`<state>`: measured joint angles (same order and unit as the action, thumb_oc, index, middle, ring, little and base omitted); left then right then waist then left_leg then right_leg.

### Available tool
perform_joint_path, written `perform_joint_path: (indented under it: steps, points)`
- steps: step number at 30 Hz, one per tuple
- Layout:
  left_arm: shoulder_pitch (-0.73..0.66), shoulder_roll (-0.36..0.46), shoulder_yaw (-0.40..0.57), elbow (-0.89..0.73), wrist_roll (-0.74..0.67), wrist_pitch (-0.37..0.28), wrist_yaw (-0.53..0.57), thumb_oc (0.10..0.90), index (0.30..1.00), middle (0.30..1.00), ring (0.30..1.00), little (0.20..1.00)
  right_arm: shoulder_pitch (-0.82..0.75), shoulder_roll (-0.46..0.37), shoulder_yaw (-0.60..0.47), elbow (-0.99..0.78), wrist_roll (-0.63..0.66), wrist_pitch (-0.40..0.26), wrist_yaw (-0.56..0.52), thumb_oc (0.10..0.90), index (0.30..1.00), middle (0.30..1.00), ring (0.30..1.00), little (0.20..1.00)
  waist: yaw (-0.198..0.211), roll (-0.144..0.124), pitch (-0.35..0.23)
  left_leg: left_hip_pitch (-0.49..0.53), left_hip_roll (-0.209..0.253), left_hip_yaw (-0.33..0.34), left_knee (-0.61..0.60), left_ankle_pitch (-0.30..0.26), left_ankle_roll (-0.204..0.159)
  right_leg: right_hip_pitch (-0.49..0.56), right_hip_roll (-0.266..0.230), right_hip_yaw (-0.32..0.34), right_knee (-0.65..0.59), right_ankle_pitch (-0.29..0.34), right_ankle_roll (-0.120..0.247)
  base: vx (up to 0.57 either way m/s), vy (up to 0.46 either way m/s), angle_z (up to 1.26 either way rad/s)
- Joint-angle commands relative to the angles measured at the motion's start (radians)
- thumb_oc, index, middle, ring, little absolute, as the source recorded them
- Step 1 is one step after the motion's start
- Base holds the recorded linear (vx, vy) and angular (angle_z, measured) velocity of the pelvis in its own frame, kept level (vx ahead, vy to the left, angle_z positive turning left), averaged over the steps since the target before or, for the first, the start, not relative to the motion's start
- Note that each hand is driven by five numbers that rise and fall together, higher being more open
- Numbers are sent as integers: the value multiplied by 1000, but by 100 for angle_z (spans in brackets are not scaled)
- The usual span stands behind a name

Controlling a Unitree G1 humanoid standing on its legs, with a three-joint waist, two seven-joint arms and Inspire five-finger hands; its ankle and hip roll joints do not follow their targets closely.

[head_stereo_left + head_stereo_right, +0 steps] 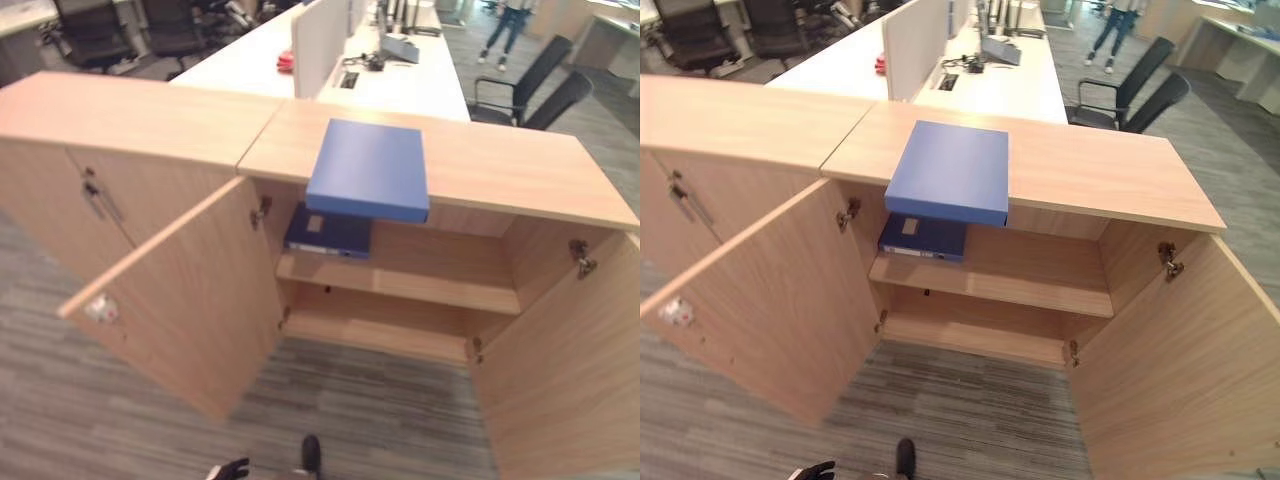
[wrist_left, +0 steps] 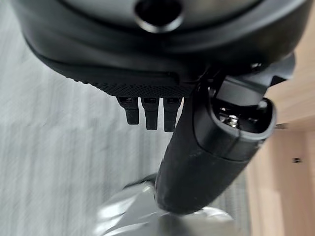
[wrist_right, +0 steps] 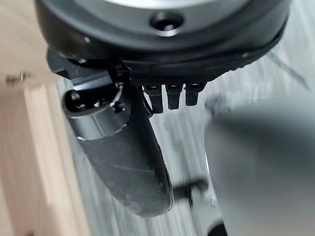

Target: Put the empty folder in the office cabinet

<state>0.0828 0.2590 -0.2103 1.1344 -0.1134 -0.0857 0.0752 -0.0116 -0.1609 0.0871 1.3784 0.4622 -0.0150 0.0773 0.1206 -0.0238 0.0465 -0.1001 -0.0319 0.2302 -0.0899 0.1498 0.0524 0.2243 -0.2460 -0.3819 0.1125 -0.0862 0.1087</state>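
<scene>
A light blue folder [image 1: 368,168] lies flat on top of the wooden office cabinet [image 1: 500,165], its near edge overhanging the front. Both cabinet doors stand open: the left door [image 1: 190,300] and the right door [image 1: 570,370]. Inside, a darker blue folder [image 1: 328,233] lies on the left of the upper shelf [image 1: 440,280], and the lower shelf [image 1: 380,335] is bare. My left hand [image 2: 206,162] hangs low over the carpet, open and holding nothing; it also shows as my left hand [image 1: 228,468] well below the cabinet. My right hand [image 3: 128,157] hangs open beside a door edge, holding nothing.
A closed cabinet [image 1: 120,120] adjoins on the left. Behind stand white desks [image 1: 260,60] with dividers and black office chairs [image 1: 530,85]. A person [image 1: 505,30] stands far back right. Grey carpet [image 1: 350,410] spreads between the open doors.
</scene>
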Motion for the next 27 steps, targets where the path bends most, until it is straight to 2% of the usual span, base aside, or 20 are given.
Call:
perform_joint_path:
  steps: [1,3,4,5,6,7,8,9,10,11,12,13,16,17,21,22,24,25,27]
  points:
    - [-32,-2,-22,-36,-20,-50,-15,800,900,900,900,900,-73,-47,19,-4,-21,-15,0,800,900,900,900,900,35,-10,-42,1,23,-55,3,-52,-71,-33,-59,-14,-78,149,70,179,275,-24]
    - [-27,2,-21,-32,-25,-50,-19,800,900,900,900,900,-74,-39,22,-15,-18,-18,3,800,900,900,900,900,34,-17,-48,31,-8,-54,3,-91,-62,-31,-89,-23,-49,173,90,216,226,-4]
    - [-21,6,-17,-43,-38,-48,-23,800,900,900,900,900,-77,-32,31,-25,-19,-19,7,800,900,900,900,900,33,-18,-47,52,-32,-50,3,-111,-46,-44,-120,-40,5,224,99,215,238,4]
    - [-20,7,-17,-43,-38,-48,-23,800,900,900,900,900,-77,-32,32,-25,-19,-19,7,800,900,900,900,900,33,-18,-47,52,-33,-50,3,-111,-45,-44,-121,-39,6,224,101,170,281,-1]
    - [-14,10,-15,-56,-50,-46,-29,800,900,900,900,900,-79,-22,39,-41,-18,-20,11,800,900,900,900,900,33,-12,-40,72,-44,-43,3,-128,-27,-63,-147,-56,80,250,99,76,133,-1]
    - [-14,10,-14,-57,-50,-46,-29,800,900,900,900,900,-79,-21,40,-42,-18,-20,11,800,900,900,900,900,33,-13,-40,72,-46,-43,3,-128,-26,-64,-149,-55,83,249,100,129,200,-5]
    - [-10,13,-13,-67,-57,-44,-36,800,900,900,900,900,-77,-13,42,-54,-12,-23,11,800,900,900,900,900,35,-8,-37,85,-48,-31,3,-140,-21,-63,-164,-90,117,251,99,55,74,-1]
    - [-10,13,-13,-67,-57,-44,-36,800,900,900,900,900,-77,-13,42,-54,-12,-23,11,800,900,900,900,900,35,-8,-37,85,-48,-31,3,-140,-21,-63,-164,-90,117,251,99,114,168,-13]
    - [8,21,-17,-141,-73,-37,-50,800,900,900,900,900,-87,-4,63,-81,-13,-26,15,800,900,900,900,900,36,1,-23,107,-33,10,3,-162,-21,-96,-169,-187,165,226,88,60,97,-13]
    - [8,21,-17,-141,-73,-37,-50,800,900,900,900,900,-87,-4,63,-81,-13,-26,15,800,900,900,900,900,36,1,-23,107,-33,10,3,-162,-21,-96,-169,-187,165,226,88,33,84,-23]
    - [9,26,-19,-174,-83,-36,-56,800,900,900,900,900,-96,-2,68,-94,-12,-27,17,800,900,900,900,900,35,8,-15,104,-20,22,3,-162,-25,-121,-146,-210,141,194,79,-49,-96,-32]
    - [23,37,-28,-253,-106,-32,-74,800,900,900,900,900,-118,2,80,-123,-5,-31,20,800,900,900,900,900,33,17,1,106,5,40,3,-156,-38,-177,-92,-229,83,164,69,-51,-102,-45]
    - [33,45,-35,-301,-115,-26,-84,800,900,900,900,900,-129,5,92,-141,1,-30,21,800,900,900,900,900,31,21,14,113,16,48,3,-153,-43,-201,-67,-220,45,164,67,17,-134,-41]
    - [37,60,-48,-371,-117,-24,-98,800,900,900,900,900,-139,19,113,-177,21,-25,25,800,900,900,900,900,21,19,32,138,29,53,3,-159,-51,-214,-50,-155,-35,195,84,77,-169,-8]
    - [43,73,-57,-426,-126,-17,-116,800,900,900,900,900,-139,19,121,-195,22,-22,29,800,900,900,900,900,20,18,34,142,39,52,3,-163,-58,-229,-47,-108,-61,219,88,90,-185,-6]
    - [46,103,-78,-524,-135,-18,-148,800,900,900,900,900,-143,13,126,-198,14,-13,43,800,900,900,900,900,10,13,39,147,53,28,3,-165,-69,-242,-27,-41,-105,221,87,108,-234,0]
    - [54,113,-74,-551,-139,-18,-153,800,900,900,900,900,-142,16,128,-190,8,-13,43,800,900,900,900,900,13,9,36,148,58,26,3,-165,-75,-227,-20,-44,-128,218,88,145,-339,15]
    - [73,124,-58,-611,-172,-13,-155,800,900,900,900,900,-147,17,133,-171,-13,-13,42,800,900,900,900,900,28,4,25,142,92,21,3,-150,-99,-206,2,-62,-146,201,80,135,-347,23]
    - [81,124,-50,-640,-186,-13,-155,800,900,900,900,900,-150,16,136,-164,-21,-12,41,800,900,900,900,900,31,5,21,138,109,15,3,-141,-110,-200,15,-70,-148,194,75,99,-297,9]
